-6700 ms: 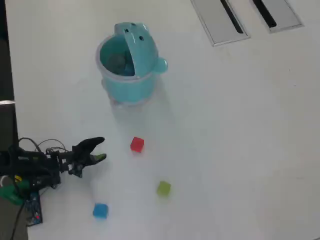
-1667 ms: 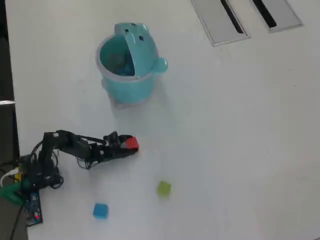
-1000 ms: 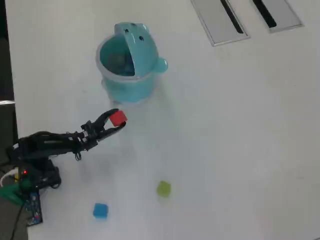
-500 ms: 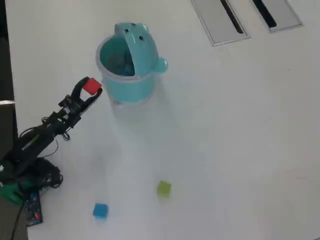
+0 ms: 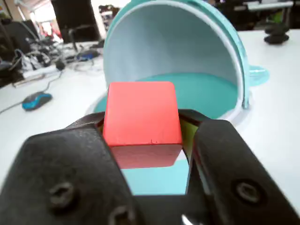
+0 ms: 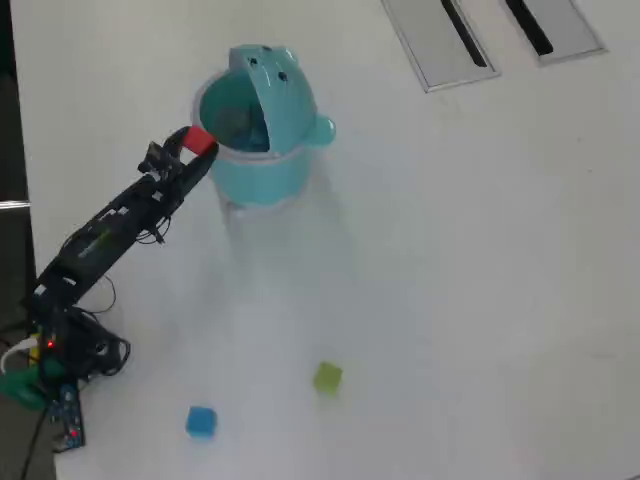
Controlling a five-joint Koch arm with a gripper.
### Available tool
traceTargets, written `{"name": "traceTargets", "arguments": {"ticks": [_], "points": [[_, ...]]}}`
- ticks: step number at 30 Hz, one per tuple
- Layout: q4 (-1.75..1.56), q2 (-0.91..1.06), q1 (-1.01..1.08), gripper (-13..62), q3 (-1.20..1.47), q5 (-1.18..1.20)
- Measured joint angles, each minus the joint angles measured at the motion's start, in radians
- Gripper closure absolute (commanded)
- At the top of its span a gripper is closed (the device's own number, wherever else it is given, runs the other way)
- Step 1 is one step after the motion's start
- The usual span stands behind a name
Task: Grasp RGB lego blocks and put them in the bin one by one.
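A red block (image 5: 142, 114) (image 6: 199, 141) is clamped between my gripper's (image 5: 143, 124) (image 6: 196, 144) two black jaws. I hold it in the air at the left rim of the teal bin (image 6: 258, 120) in the overhead view. The bin's domed lid (image 5: 173, 47) stands flipped up, and the wrist view looks straight into the bin's open mouth just beyond the block. A yellow-green block (image 6: 327, 377) and a light blue block (image 6: 201, 421) lie on the white table, well below the bin in the overhead view.
Two flat grey slotted panels (image 6: 440, 42) (image 6: 555, 28) sit in the table at the top right of the overhead view. My arm's base and its cables (image 6: 55, 365) are at the left edge. In the wrist view, cables and a blue mouse (image 5: 36, 100) lie at the far left.
Since 6.7 s ago my gripper closed on the red block on the table, lifted it and carried it up to the bin's left rim. The other two blocks have not moved.
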Motion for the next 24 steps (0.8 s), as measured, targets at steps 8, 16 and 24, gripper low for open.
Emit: {"name": "traceTargets", "arguments": {"ticks": [8, 16, 24], "points": [[0.0, -0.172, -0.015, 47.2, -0.186, -0.009], [-0.002, -0.35, -0.023, 47.2, -0.454, -0.009], [0.0, -0.494, -0.025, 37.8, -0.657, -0.285]]}}
